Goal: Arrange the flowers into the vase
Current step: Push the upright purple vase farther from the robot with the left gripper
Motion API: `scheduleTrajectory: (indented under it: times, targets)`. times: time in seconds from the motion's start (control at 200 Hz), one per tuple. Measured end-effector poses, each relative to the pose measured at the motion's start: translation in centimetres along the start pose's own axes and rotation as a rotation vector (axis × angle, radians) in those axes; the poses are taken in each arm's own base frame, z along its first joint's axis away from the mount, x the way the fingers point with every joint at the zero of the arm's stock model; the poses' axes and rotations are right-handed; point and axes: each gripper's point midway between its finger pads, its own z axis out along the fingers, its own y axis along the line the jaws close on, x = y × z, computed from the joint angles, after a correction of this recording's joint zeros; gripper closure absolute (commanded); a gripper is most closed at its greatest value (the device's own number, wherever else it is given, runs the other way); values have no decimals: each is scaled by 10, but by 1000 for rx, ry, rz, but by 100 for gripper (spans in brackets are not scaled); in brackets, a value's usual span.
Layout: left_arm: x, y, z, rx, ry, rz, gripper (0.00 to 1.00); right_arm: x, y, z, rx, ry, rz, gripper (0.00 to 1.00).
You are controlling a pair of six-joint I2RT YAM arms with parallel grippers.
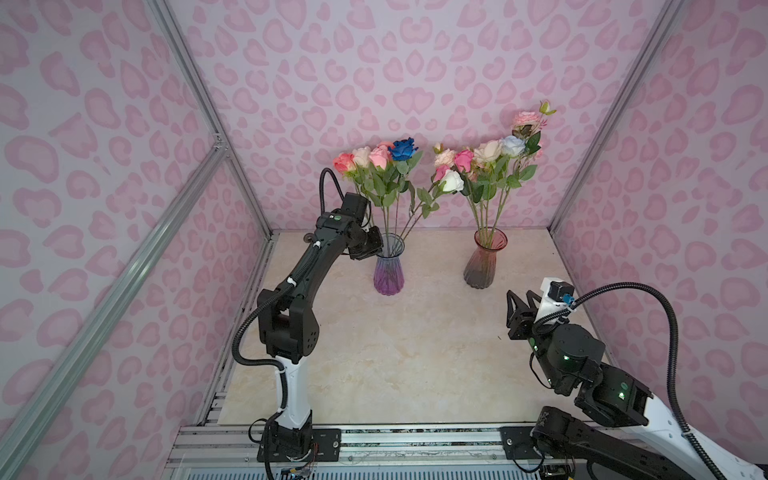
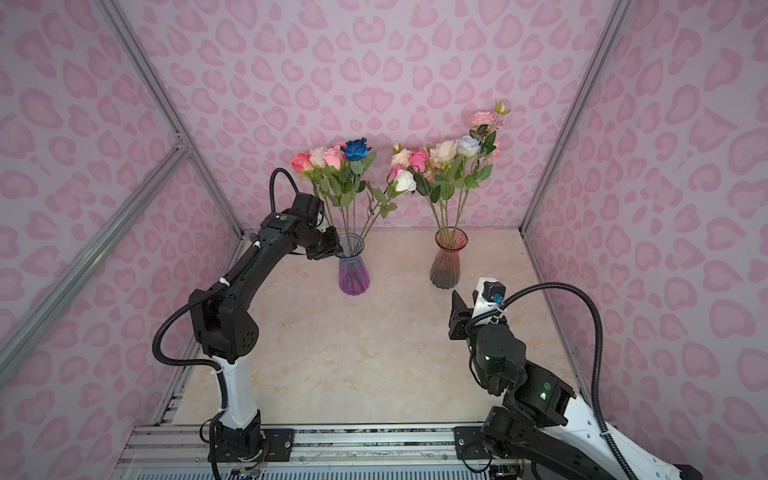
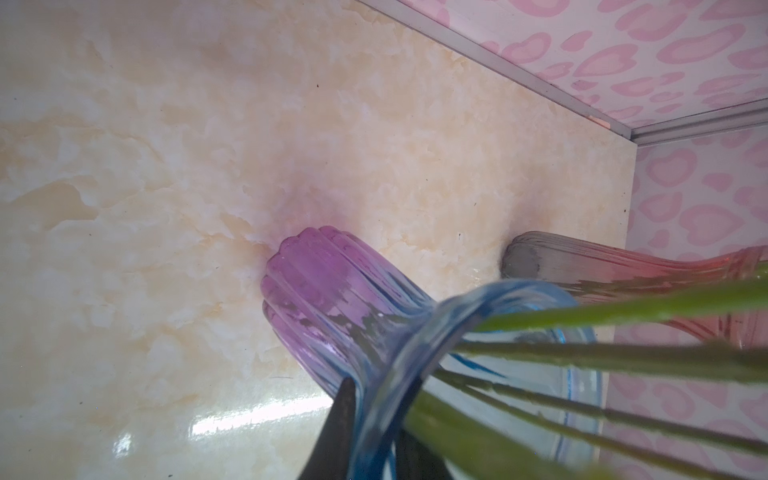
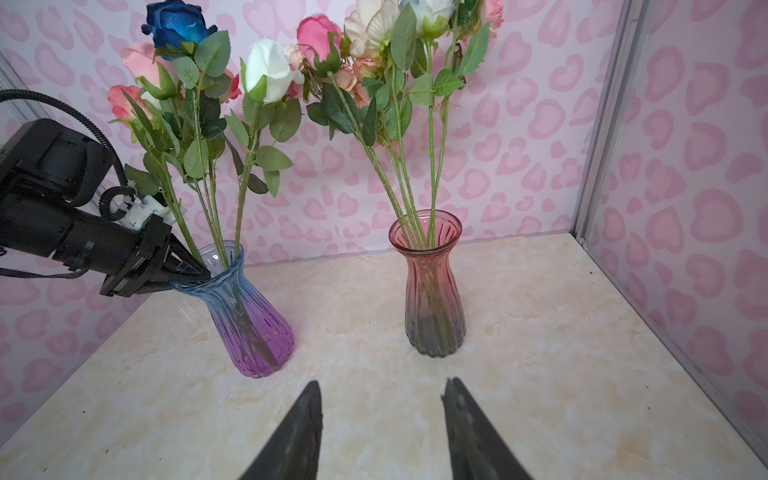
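Glass, blue at the mouth and purple at the base, the blue-purple vase stands upright on the marbled tabletop and holds one bunch of the flowers. The other roses stand in the red-grey vase beside it. The left gripper sits at the blue-purple vase's rim, its fingers seemingly pinching the glass lip, though the close wrist view is blurred. The right gripper hovers over the tabletop nearer the front, its fingers spread apart.

flowers: mixed roses, upright | in purple vase and red vase
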Motion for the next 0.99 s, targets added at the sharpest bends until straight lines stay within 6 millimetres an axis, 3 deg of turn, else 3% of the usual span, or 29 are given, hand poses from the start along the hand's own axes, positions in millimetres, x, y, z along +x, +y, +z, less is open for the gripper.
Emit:
scheduleTrajectory:
  times: [0.325,0.795,0.995]
  targets:
    - [-2,-2,5,4,16,-2,96,3,-1,4,20,11,-14,51]
    - [0,-4,5,23,20,41,85,-3,3,5,13,25,-23,51]
    - [0,-5,5,27,13,55,74,0,5,7,11,38,-34,51]
